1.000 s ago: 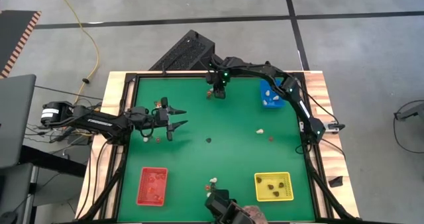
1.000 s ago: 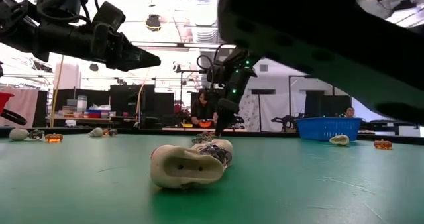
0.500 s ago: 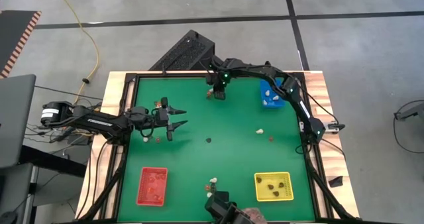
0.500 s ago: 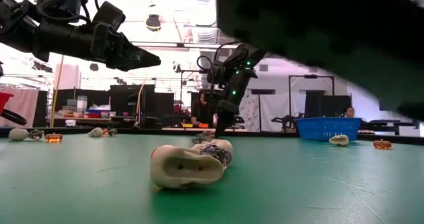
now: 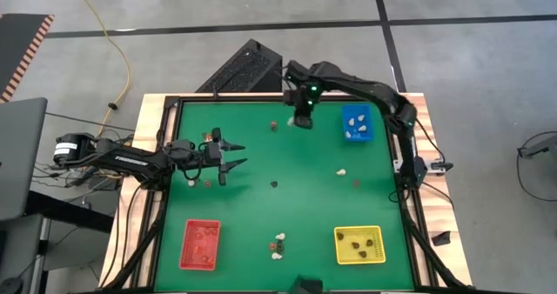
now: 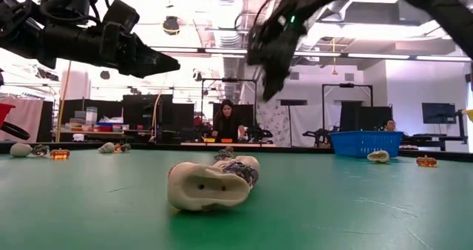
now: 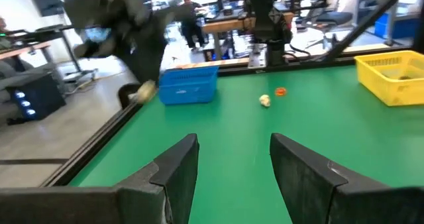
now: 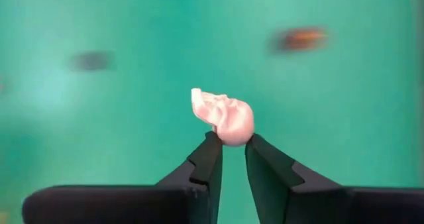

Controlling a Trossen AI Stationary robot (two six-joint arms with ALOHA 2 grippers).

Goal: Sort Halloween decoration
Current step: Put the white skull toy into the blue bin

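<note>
The right gripper [image 8: 228, 151] is up off the green table [image 5: 287, 168] near the far edge, its two dark fingers pinching a whitish-cream trinket [image 8: 223, 116] by its lower end. From above, that gripper [image 5: 302, 118] hangs between a small reddish trinket [image 5: 273, 125] on the cloth and the blue tray [image 5: 357, 123], which already holds pale pieces. Nothing lies between the gripper and the blue tray. The left gripper [image 5: 228, 152] waits over the table's left side, fingers spread apart and empty, with a cream piece [image 5: 191, 183] and a brown one just beside it. More trinkets are scattered mid-table: a dark one [image 5: 273, 184], a cream one [image 5: 341, 172] and a reddish one [image 5: 355, 182]. At the near edge sit the red tray [image 5: 200, 243] and the yellow tray [image 5: 359, 244], with a small cluster [image 5: 278, 241] between them. A person sits at a desk beyond the table
</note>
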